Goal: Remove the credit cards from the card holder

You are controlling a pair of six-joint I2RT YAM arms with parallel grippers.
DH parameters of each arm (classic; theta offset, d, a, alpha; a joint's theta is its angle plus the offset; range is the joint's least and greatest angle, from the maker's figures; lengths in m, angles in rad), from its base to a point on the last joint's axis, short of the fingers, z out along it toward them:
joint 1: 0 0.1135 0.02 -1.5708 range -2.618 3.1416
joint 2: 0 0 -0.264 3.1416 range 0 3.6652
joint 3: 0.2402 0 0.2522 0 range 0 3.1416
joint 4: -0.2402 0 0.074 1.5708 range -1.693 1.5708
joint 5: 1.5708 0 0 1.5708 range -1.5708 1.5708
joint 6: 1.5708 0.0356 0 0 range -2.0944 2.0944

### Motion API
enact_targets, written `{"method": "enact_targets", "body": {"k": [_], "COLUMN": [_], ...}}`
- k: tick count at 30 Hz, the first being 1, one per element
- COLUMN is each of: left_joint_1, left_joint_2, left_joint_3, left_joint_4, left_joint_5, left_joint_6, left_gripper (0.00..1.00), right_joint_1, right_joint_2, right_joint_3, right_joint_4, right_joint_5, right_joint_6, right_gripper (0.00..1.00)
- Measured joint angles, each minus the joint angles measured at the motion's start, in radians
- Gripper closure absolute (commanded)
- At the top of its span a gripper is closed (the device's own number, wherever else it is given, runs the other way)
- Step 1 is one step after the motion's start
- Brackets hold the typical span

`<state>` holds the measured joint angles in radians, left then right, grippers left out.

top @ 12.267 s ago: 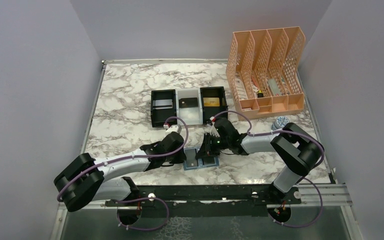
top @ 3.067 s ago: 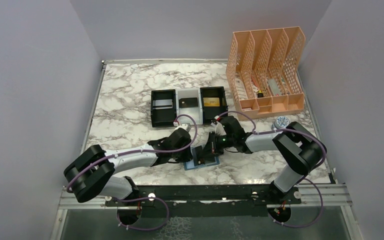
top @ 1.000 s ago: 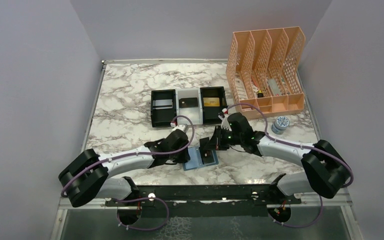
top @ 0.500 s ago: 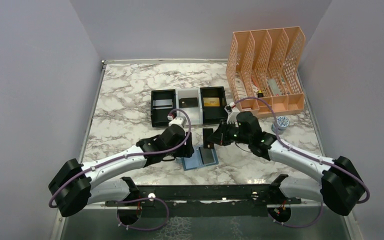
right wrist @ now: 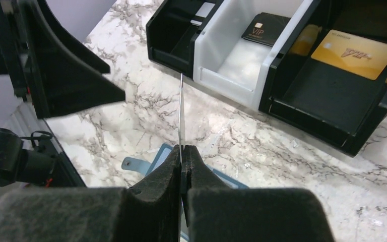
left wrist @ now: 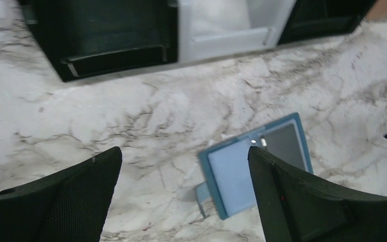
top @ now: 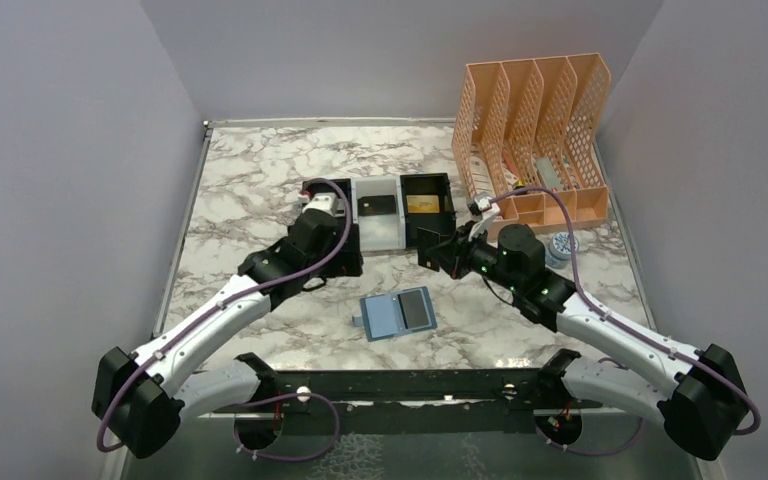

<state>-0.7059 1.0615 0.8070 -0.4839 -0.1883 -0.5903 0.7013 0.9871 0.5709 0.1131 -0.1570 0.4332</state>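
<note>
The marble table (top: 260, 190) is no longer crowded at its near middle: both arms, bent over the card holder (top: 385, 318) a second ago, are now drawn back from it. The left arm (top: 230, 300) is lifted and swung toward the far left. The left gripper (left wrist: 184, 151) is brought above the near edge of the three-compartment tray (top: 380, 232), its fingers spread wide with nothing between them. The right arm (top: 600, 325) is pulled back toward the far right, in front of the tray's right black compartment.

The card holder is thereby released. It is left lying open and flat on the table, near of the tray and between the two grippers, touched by neither.

The right gripper (right wrist: 182, 151) is pressed together on a thin card (right wrist: 181, 108), held upright and seen edge-on in the right wrist view, but seen to be black in the top view. One more card is thus judged to be out of the holder and ready to be set down. A black card (right wrist: 264, 27) already lies in the white middle compartment and a gold card (right wrist: 355, 53) in the right one.

Only an empty grey sleeve (left wrist: 284, 146) is seen in the holder's right panel, but the drawn card is still held, so the task is judged unfinished.
</note>
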Motion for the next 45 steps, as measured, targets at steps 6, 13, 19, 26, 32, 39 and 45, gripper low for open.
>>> {"method": "enact_targets", "body": {"k": [6, 13, 19, 26, 32, 39, 45], "left_joint_1": [0.190, 0.254, 0.254, 0.254, 0.254, 0.254, 0.254], "left_joint_2": [-0.051, -0.163, -0.254, -0.292, -0.319, -0.330, -0.330], "left_joint_3": [0.014, 0.005, -0.034, -0.059, -0.059, -0.060, -0.060], "left_joint_4": [-0.068, -0.081, -0.077, -0.079, -0.079, -0.079, -0.079], "left_joint_5": [-0.034, -0.162, -0.218, -0.253, -0.277, -0.285, -0.285], "left_joint_6": [0.070, 0.105, 0.111, 0.106, 0.104, 0.103, 0.103], "left_gripper": [0.01, 0.01, 0.01, 0.01, 0.01, 0.01, 0.01], "right_joint_1": [0.000, 0.000, 0.000, 0.043, 0.117, 0.126, 0.122], "right_joint_2": [0.020, 0.137, 0.265, 0.495, 0.676, 0.853, 0.956], "right_joint_3": [0.018, 0.118, 0.202, 0.437, 0.612, 0.710, 0.780], "right_joint_4": [0.015, 0.015, 0.027, 0.002, -0.015, -0.044, -0.060], "right_joint_5": [0.012, 0.017, 0.016, 0.023, 0.152, 0.314, 0.349], "right_joint_6": [-0.130, -0.266, -0.378, -0.607, -0.853, -1.034, -1.116], "right_gripper": [0.99, 0.99, 0.99, 0.99, 0.99, 0.99, 0.99]}}
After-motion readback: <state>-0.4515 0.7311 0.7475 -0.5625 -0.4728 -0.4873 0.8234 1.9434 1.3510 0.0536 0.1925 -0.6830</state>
